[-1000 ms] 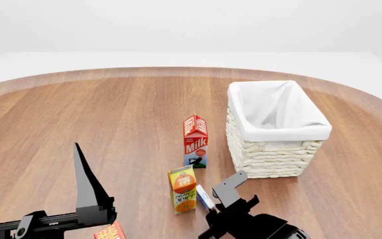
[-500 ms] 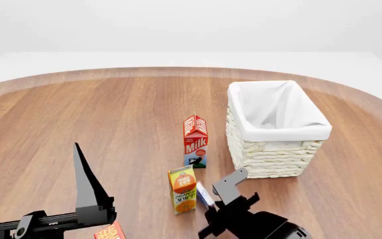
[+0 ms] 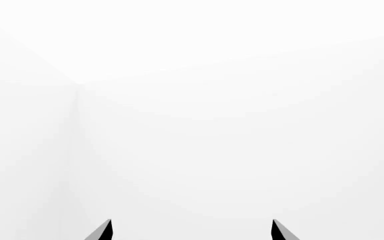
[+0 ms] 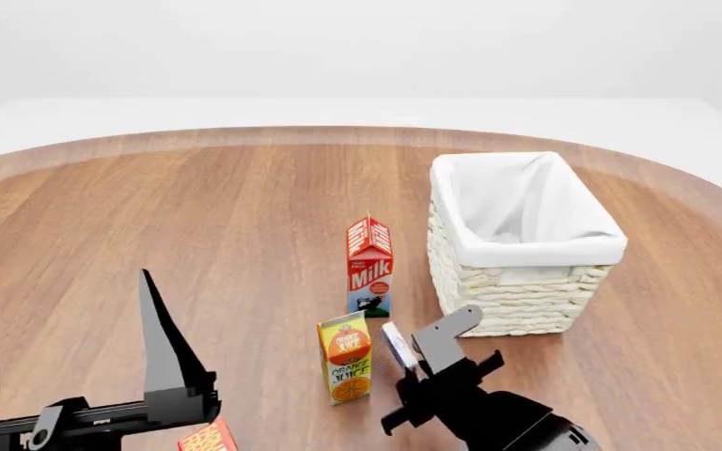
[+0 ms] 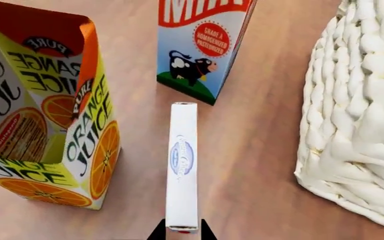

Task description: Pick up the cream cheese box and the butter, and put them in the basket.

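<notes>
2 black tips are all the left wrist view gives of the left pincer (image 4: pixel 60 324), against blank white, while the head view shows its long tapered fingers (image 4: pixel 161 338) spread wide apart with nothing between them. Most of the butter (image 4: pixel 210 438) is cut off by the lower edge of the head view: only a red-orange corner with yellow marks shows just beside the left pincer's base. The right pincer (image 5: pixel 180 231) is clenched on the cream cheese box (image 5: pixel 182 165), though only its 2 dark tips show at the edge of the right wrist view, touching the box's near end; in the head view the arm hides much of the box. That box is thin, flat and white, seen edge-on with a small blue oval mark, and sits between the orange juice carton (image 5: pixel 48 115) and the basket (image 5: pixel 359 115), near the milk carton (image 5: pixel 202 47); whether it touches the counter (image 4: pixel 211 216) I cannot tell. The basket is rectangular, of chunky white woven wicker with a smooth white cloth lining folded over its rim. Both cartons stand upright on the brown wood-grain counter with a rounded far edge.
</notes>
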Robot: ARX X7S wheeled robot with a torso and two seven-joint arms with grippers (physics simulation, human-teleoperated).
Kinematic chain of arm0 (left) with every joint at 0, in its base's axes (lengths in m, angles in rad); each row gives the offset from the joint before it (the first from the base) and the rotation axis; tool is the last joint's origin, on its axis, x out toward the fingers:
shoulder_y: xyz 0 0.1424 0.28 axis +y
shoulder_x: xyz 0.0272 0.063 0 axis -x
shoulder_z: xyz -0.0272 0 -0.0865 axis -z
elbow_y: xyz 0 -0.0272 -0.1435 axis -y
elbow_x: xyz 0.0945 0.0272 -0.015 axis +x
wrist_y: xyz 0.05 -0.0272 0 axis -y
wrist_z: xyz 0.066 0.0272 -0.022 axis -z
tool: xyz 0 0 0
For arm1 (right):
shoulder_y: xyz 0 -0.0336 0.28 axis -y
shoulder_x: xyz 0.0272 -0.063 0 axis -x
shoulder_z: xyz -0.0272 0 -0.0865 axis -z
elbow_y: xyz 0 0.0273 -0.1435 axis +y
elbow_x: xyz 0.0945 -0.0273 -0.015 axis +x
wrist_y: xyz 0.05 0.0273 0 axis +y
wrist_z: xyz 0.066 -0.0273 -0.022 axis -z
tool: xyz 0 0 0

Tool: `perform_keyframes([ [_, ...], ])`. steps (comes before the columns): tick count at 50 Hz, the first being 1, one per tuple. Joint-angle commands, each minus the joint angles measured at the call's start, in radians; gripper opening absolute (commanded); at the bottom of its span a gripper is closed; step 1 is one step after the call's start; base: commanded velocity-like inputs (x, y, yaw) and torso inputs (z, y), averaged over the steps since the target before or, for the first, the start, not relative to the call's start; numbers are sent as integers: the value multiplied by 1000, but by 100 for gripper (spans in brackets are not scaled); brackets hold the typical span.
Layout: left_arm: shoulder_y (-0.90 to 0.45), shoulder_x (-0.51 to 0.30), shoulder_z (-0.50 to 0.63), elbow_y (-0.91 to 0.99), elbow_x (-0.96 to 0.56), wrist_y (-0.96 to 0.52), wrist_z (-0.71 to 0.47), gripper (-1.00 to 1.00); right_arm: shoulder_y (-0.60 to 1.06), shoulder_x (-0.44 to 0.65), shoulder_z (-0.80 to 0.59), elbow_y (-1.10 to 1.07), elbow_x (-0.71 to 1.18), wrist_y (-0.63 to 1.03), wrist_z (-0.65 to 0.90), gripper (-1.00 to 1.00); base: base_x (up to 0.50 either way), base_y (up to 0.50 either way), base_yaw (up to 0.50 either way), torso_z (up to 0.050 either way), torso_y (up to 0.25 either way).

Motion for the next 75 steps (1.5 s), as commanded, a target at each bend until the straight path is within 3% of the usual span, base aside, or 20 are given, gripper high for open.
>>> perform_keyframes([
  [1, 6, 14, -23, 6, 21, 23, 11, 100, -1, 1, 32, -61, -27, 13, 10, -100, 0, 0, 0, 0, 0],
  [20, 7, 11, -21, 4, 22, 25, 7, 100, -2, 76, 78, -282, 29, 110, 86, -100, 0, 0, 0, 0, 1],
  [75, 3, 5, -6, 4, 22, 20, 3, 100, 25, 158, 131, -492, 99, 227, 172, -100, 0, 0, 0, 0, 1],
])
